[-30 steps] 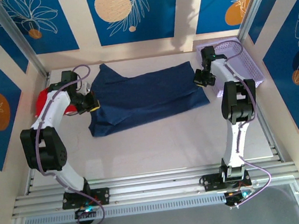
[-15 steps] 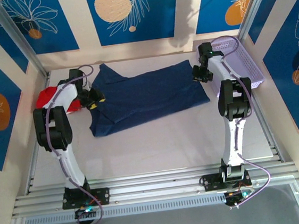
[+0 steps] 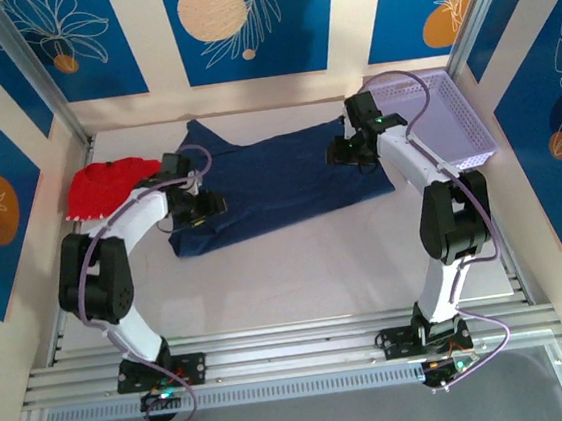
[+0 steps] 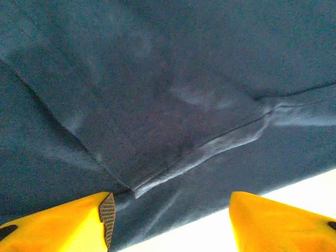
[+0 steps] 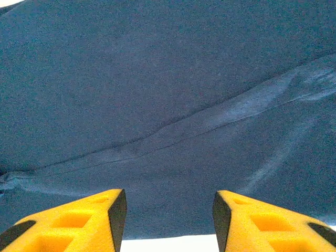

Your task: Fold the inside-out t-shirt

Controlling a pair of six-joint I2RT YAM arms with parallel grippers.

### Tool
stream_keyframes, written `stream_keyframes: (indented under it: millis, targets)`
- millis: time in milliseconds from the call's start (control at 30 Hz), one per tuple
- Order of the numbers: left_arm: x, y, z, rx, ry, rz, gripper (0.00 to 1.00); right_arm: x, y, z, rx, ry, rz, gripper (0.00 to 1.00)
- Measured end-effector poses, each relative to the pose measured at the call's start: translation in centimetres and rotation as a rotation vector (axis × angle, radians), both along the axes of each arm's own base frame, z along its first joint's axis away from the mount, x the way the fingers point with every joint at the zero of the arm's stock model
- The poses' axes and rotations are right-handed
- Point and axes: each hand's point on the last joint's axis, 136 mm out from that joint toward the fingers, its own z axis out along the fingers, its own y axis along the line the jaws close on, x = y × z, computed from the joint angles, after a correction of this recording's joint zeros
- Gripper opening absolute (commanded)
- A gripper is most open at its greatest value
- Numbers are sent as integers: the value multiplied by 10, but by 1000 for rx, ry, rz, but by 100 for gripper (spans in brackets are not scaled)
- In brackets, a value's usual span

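Two grippers hang over one t-shirt, and both stand open with nothing between their fingers. The left gripper (image 3: 208, 206) is above the shirt's left end. The right gripper (image 3: 341, 152) is above its right end, and the cloth between them is slack.

The inside-out t-shirt (image 3: 278, 181) lies flat on the table (image 3: 317, 267) as a wide navy band. From the left wrist, the cloth spreads ahead of and beneath the open jaws (image 4: 170, 210). A raised seam edge (image 4: 210, 149) runs just ahead of them, and a sliver of bare table shows by the right-hand finger. From the right wrist, the shirt likewise lies under and ahead of the jaws (image 5: 169, 210), with a long seam (image 5: 210, 123) crossing ahead of them.

To my eye this is a pause between folds. The shirt looks laid out and perhaps doubled once, and no grip is taken. The next move seems to call for each jaw to drop onto an edge at its own end, pinch it cleanly, and carry it inward over the middle. Catching every layer at once matters, or the fold will drag crooked.

By count there is one navy t-shirt and one red garment (image 3: 107, 183), which lies well outside the left jaws. There is also one purple basket (image 3: 485, 144) beyond the right jaws, two arms, and two fingers on each gripper.
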Motion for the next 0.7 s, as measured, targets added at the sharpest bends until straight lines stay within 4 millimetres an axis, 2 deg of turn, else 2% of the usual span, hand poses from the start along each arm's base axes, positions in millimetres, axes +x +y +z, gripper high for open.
stream_keyframes:
  millis: [167,300,433,600,700]
  targets:
    - [-6,-4,-31,28,75,-23,56,-3,-3,-7,-3,16,-4,49]
    - [-8,-8,-43,36,99,-39,45,-6,-3,-12,-5,27,-5,49]
    - [-5,-11,-46,39,103,-47,30,-7,-5,-14,-6,32,-7,49]
    - [7,-15,-42,39,79,-61,7,-7,-7,-15,-7,36,-11,49]
    - [20,-18,-33,41,53,-71,4,-7,-7,-15,-7,33,-12,49]
